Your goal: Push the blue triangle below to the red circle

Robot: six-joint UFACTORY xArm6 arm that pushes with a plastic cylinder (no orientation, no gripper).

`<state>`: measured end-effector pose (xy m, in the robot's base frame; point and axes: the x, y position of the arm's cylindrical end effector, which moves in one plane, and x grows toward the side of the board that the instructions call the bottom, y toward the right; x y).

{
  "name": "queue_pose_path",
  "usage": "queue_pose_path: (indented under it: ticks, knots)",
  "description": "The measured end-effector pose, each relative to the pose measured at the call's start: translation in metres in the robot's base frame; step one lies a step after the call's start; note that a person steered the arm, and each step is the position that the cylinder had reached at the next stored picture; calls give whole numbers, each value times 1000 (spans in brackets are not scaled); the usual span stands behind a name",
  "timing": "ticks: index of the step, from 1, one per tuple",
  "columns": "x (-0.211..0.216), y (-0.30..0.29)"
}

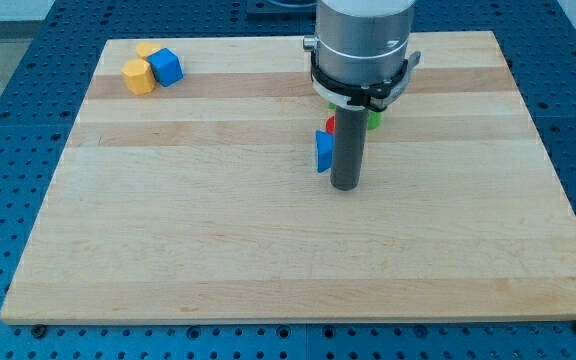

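The arm has no pincer, so no pincer state applies; its rod ends in my tip (pixel 345 187). The tip rests on the desk (pixel 218 260), touching or just beside the right face of the blue triangle (pixel 323 150). The red circle (pixel 332 124) lies just beyond, mostly hidden by the rod, with a green block (pixel 374 119) to its right. The step in hand appears to be final placement; the next move likely calls for a small nudge.
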<state>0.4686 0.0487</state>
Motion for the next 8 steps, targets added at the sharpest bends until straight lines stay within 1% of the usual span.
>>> queue_pose_path:
  ticks: [1, 2, 3, 4, 5, 6, 8]
  knots:
    - [-34, 0]
    - [-43, 0]
    - [-62, -1]
    - [-64, -1]
    - [-83, -4]
    - [-90, -7]
    - [-112, -32]
